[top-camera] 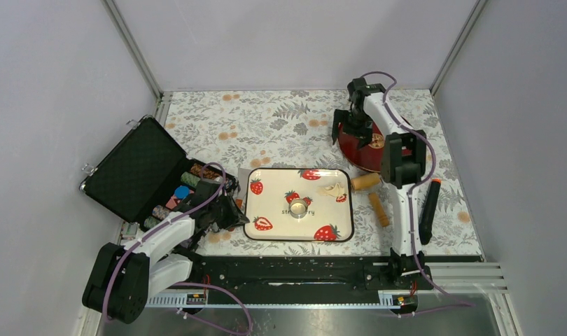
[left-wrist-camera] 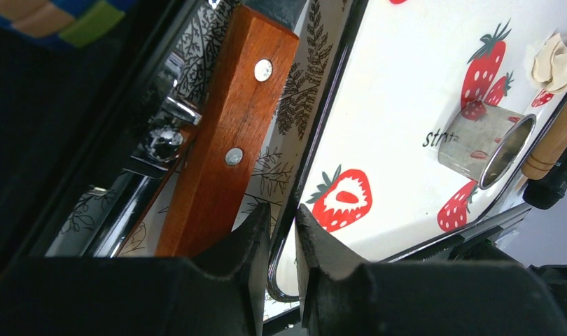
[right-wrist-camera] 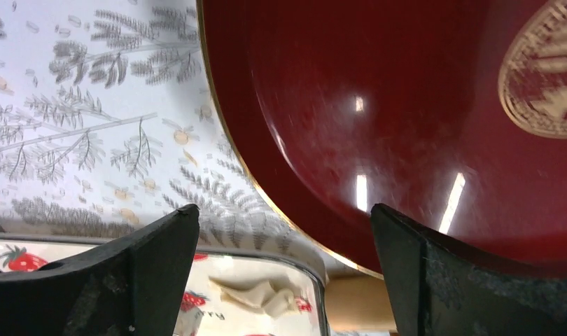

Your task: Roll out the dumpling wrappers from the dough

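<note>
The dough (top-camera: pixel 334 189) is a small ragged cream scrap at the right end of the strawberry tray (top-camera: pixel 274 210); it also shows as the dough (left-wrist-camera: pixel 557 61) and the dough (right-wrist-camera: pixel 260 295). No dumpling wrappers are in view. A metal ring cutter (top-camera: pixel 299 208) stands mid-tray, seen on its side as the ring cutter (left-wrist-camera: pixel 484 147). My left gripper (top-camera: pixel 237 213) sits at the tray's left edge, and in the left wrist view the left gripper (left-wrist-camera: pixel 282 210) is shut on the tray's black rim. My right gripper (top-camera: pixel 351 131) hangs over the red plate (top-camera: pixel 358 148); the right gripper (right-wrist-camera: pixel 284 213) is wide open and holds nothing.
Two tan wooden roller pieces (top-camera: pixel 365 182) (top-camera: pixel 379 208) lie right of the tray. A black tool (top-camera: pixel 428 210) lies further right. An open black case (top-camera: pixel 137 168) with coloured chips sits at the left. A wooden-handled tool (left-wrist-camera: pixel 225 133) lies between case and tray.
</note>
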